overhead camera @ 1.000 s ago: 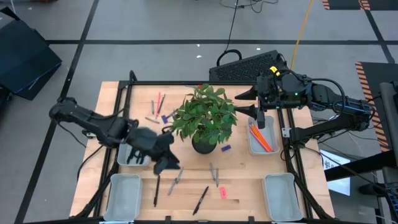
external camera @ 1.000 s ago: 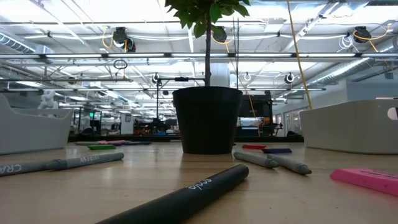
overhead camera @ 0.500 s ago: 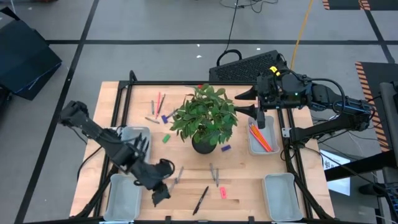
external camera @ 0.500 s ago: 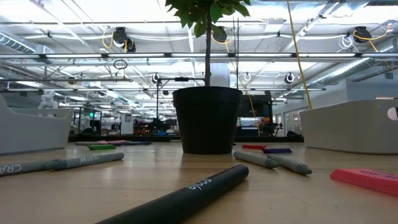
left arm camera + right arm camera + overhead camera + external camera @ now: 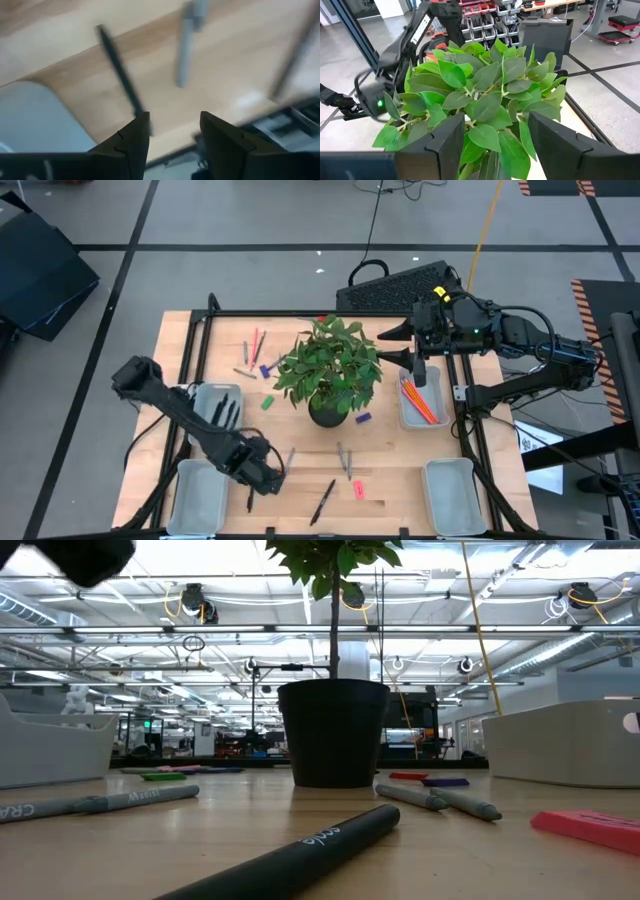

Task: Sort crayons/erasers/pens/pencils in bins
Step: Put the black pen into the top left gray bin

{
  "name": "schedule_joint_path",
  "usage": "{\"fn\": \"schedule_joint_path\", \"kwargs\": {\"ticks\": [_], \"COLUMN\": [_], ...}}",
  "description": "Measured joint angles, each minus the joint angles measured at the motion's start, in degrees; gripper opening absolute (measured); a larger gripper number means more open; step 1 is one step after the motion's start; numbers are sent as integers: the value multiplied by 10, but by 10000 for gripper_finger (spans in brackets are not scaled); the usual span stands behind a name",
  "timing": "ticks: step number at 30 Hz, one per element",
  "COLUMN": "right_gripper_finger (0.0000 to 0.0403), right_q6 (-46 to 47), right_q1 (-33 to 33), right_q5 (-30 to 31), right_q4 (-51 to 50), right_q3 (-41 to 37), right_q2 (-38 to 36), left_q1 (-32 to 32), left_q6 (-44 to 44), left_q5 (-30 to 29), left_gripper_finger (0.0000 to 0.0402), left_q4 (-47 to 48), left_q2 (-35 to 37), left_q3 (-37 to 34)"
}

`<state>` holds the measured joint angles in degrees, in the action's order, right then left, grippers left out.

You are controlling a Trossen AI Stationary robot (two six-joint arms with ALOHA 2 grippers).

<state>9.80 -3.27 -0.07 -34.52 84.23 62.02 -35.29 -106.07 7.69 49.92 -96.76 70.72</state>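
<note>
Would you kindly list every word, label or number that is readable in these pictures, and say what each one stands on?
"CRA": the readable start of a longer word on the grey stick lying at the left of the low view; the remaining print is too blurred to read.
Pale script on the black pen in the low view's foreground: too blurred to read.
High view and both wrist views: no readable text.

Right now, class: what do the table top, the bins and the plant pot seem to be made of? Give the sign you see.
Table top: probably wood, pale and matte; plank seams and grain show.
Bins: likely plastic, grey-white, smooth; rounded moulded corners.
Plant pot: perhaps plastic, dark with a dull finish; the material stays uncertain.
</note>
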Motion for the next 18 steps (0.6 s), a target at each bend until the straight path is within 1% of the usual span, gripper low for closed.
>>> {"fn": "schedule_joint_path", "kwargs": {"ticks": [3, 10, 14, 18], "right_gripper_finger": [212, 212, 212, 212], "right_q6": [0, 0, 0, 0], "right_q1": [0, 0, 0, 0], "right_q5": [0, 0, 0, 0], "right_q4": [0, 0, 0, 0], "right_q3": [0, 0, 0, 0], "right_q2": [0, 0, 0, 0], "left_q1": [2, 17, 20, 19], "left_q6": [-19, -8, -10, -20], "left_q5": [20, 42, 28, 27], "left_gripper_finger": [177, 177, 177, 177], "left_q4": [10, 13, 10, 5], "left_q2": [-30, -85, -88, -86], "left_q3": [0, -1, -5, -36]}}
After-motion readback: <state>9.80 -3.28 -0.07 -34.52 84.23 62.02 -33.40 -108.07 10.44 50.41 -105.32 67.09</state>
